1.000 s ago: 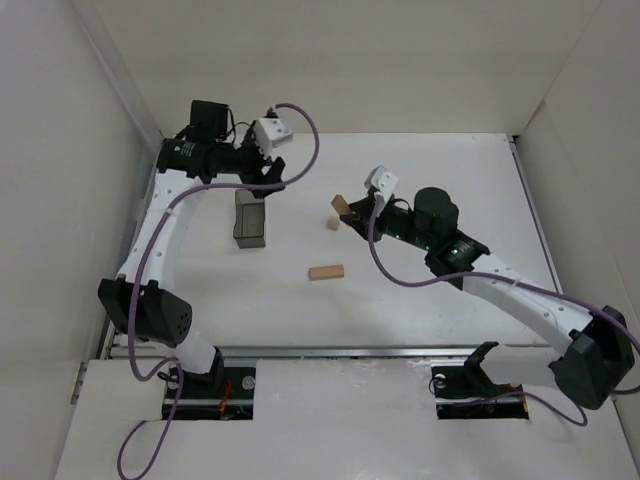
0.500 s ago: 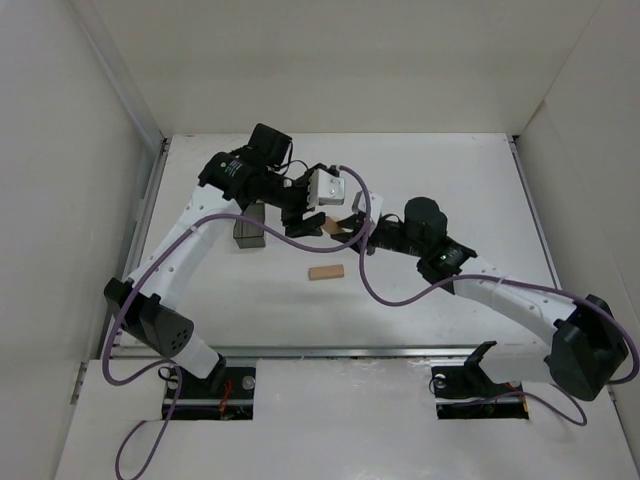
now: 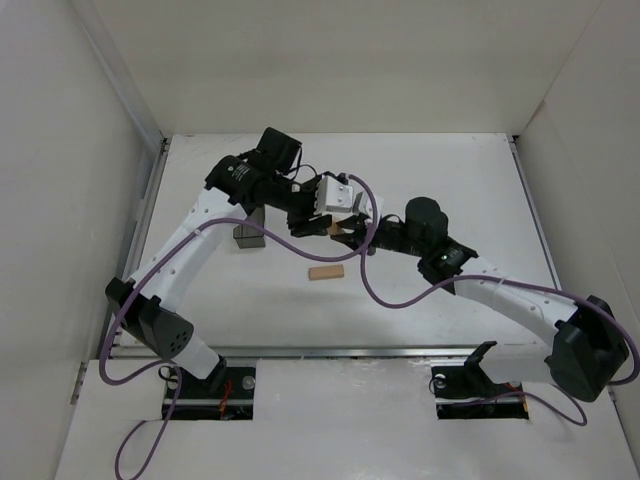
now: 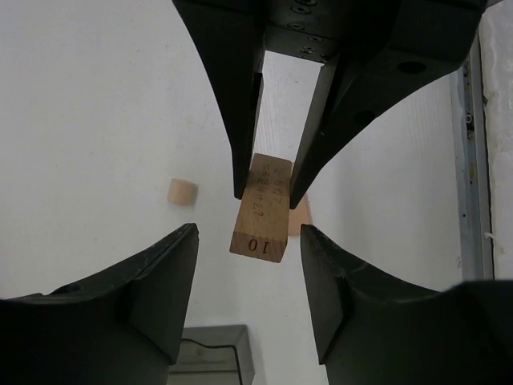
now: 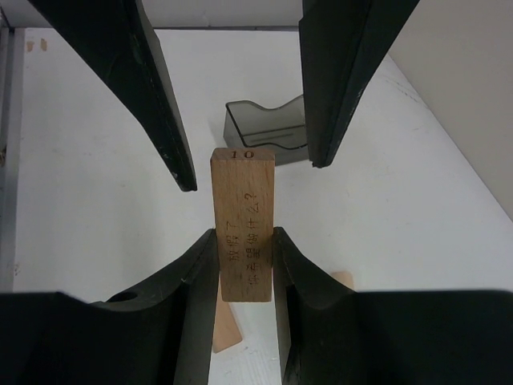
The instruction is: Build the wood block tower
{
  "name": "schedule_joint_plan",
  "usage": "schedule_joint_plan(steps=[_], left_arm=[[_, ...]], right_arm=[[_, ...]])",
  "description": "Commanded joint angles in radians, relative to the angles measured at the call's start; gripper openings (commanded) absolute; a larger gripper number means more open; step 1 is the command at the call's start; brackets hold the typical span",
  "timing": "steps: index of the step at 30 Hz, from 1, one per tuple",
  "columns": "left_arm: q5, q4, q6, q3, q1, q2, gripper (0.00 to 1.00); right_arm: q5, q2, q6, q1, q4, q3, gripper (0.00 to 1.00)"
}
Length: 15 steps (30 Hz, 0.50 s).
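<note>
My right gripper (image 5: 244, 241) is shut on a light-tan wooden bar (image 5: 243, 224) stamped "10" and holds it above the table. The free end of the bar points at my left gripper (image 4: 248, 273), which is open. Its fingers (image 4: 152, 297) flank that end without touching it. In the top view the two grippers meet at mid-table, left (image 3: 322, 222) and right (image 3: 352, 228). A second bar (image 3: 326, 272) lies flat on the table in front of them. A small rounded piece (image 4: 182, 192) and another tan piece (image 5: 224, 333) lie on the table below the held bar.
A dark translucent grey box (image 3: 248, 235) stands on the table to the left of the grippers, and it also shows in the right wrist view (image 5: 264, 128). White walls enclose the table at the left, back and right.
My left arm has swung from above the grey box to the middle of the table, up to the held bar. My right gripper has moved slightly left with the bar.
</note>
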Motion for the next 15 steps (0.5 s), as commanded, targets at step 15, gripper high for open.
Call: schedule_joint_plan(steps=[15], left_arm=[[0.046,0.01,-0.017,-0.019,-0.017,-0.015,0.24]], right_arm=[[-0.018,-0.036,-0.049,0.009,0.001,0.016,0.0]])
